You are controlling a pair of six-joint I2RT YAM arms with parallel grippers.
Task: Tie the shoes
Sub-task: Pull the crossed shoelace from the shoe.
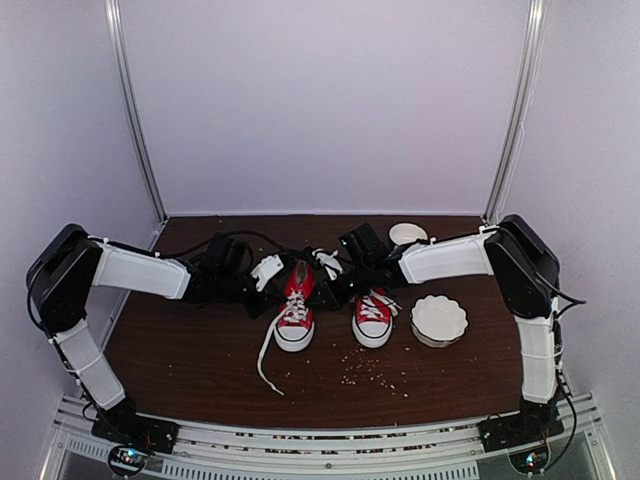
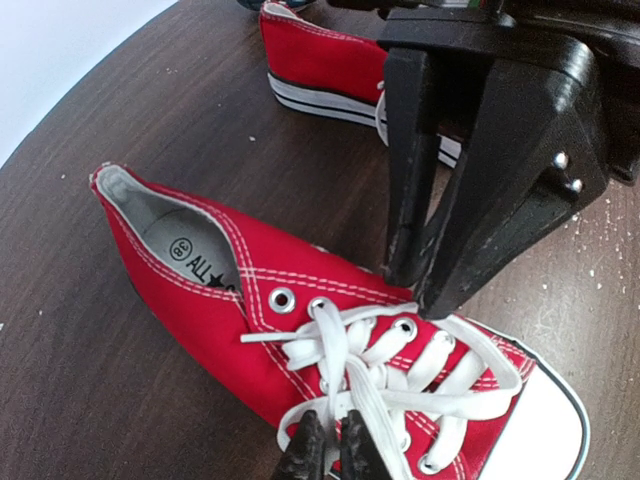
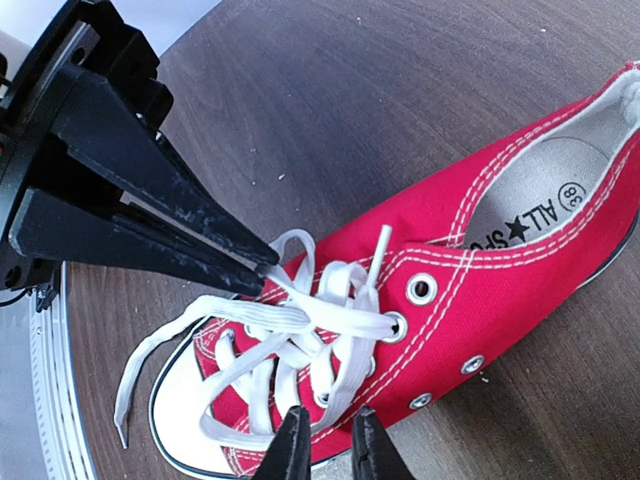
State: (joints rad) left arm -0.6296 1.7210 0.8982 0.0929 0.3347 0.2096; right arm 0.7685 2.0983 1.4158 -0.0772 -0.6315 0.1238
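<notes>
Two red sneakers with white toe caps stand side by side. Both grippers work over the left shoe (image 1: 294, 320) (image 2: 200, 305) (image 3: 520, 300). My left gripper (image 1: 284, 278) (image 2: 326, 452) is shut on a white lace strand above the tongue; in the right wrist view its fingertips (image 3: 255, 262) pinch that lace. My right gripper (image 1: 326, 286) (image 3: 325, 448) is closed on another lace strand at the shoe's side; its fingers (image 2: 410, 230) meet at the eyelets. The laces are crossed loosely. One long lace end (image 1: 265, 360) trails over the table. The right shoe (image 1: 372, 318) (image 2: 320, 55) stands untouched.
A scalloped white bowl (image 1: 439, 320) sits right of the shoes and a small white dish (image 1: 407, 234) at the back. Crumbs (image 1: 372, 372) are scattered in front of the shoes on the dark wooden table (image 1: 180, 350).
</notes>
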